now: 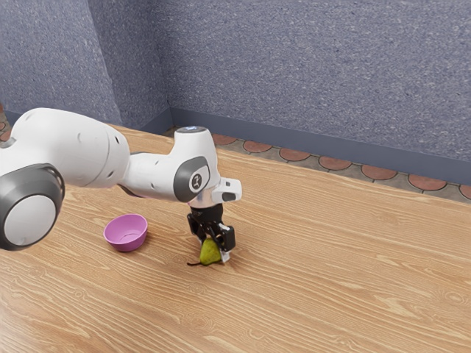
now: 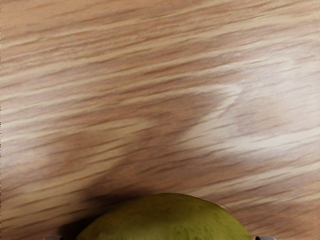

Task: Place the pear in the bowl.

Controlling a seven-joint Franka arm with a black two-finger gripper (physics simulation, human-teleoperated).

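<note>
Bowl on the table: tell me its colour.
The bowl is pinkish purple; it shows best in the exterior view.

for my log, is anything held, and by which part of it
Cannot be told: the gripper is down at the pear, but a hold on it isn't clear.

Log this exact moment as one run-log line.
task: pear into bowl | gripper: low, at the pear | grasp: unclear | pear: outside bowl | bowl: upright, empty | placement: not done
</note>
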